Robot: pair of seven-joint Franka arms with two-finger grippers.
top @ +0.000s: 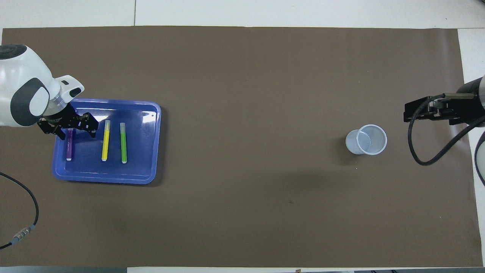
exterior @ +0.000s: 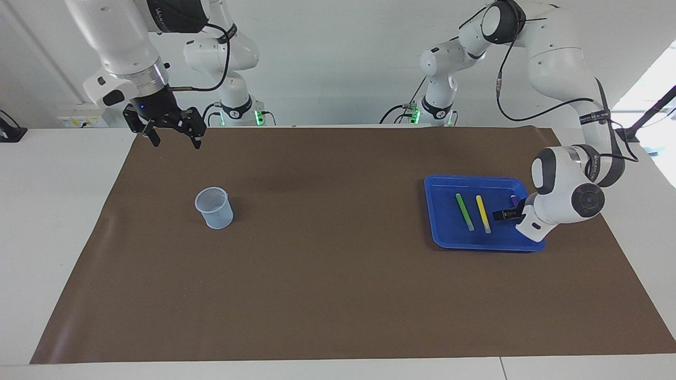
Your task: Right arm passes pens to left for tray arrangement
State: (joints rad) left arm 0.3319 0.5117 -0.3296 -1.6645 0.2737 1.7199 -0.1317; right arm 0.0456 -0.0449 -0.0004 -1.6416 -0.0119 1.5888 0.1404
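Brown matting covers the worktop, and on it the blue tray toward the left arm's end holds all three pens in a row, green, yellow and purple, so I judge the arranging done. The left claw stands wide just above the purple pen's farther end (gripping nothing), while the right claw, also wide and empty, waits high over the mat's edge near the mesh cup.

A bright blue tray carries a purple pen, a yellow pen and a green pen, each pale-tipped. The mesh cup is pale translucent blue. A brown mat covers the white tabletop.
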